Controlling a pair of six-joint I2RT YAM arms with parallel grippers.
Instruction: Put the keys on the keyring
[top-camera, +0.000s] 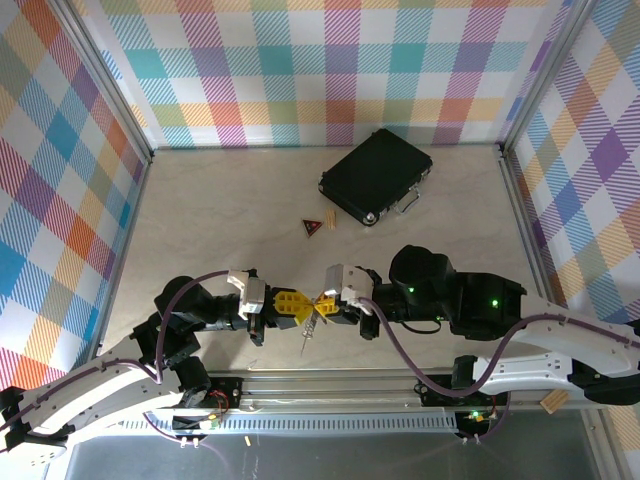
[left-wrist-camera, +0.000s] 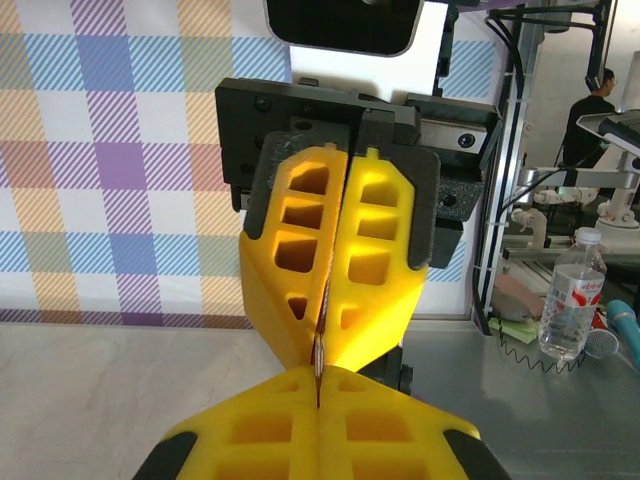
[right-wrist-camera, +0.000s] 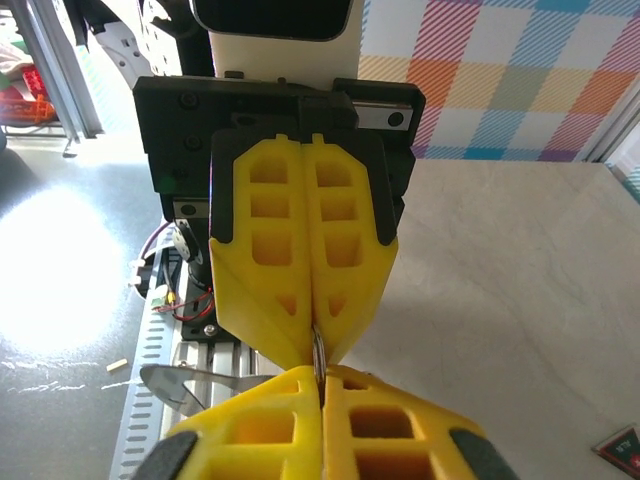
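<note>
My left gripper (top-camera: 303, 307) and right gripper (top-camera: 327, 303) meet tip to tip above the table's near middle, both shut. A thin silvery metal edge is pinched where the yellow tips touch; it looks like the keyring (right-wrist-camera: 318, 350). A flat silvery part of it juts out to the left below the fingers (right-wrist-camera: 185, 383) and hangs under the meeting point (top-camera: 310, 336). From the left wrist, my own tips (left-wrist-camera: 318, 378) face the right gripper's fingers (left-wrist-camera: 375, 250), with a dark sliver between them. The keys are in view.
A black case (top-camera: 376, 176) with metal latches lies at the back right of the table. In front of it sit a small red-and-black triangular tag (top-camera: 311, 226) and a little wooden piece (top-camera: 330, 219). Plaid walls close off the left, back and right sides.
</note>
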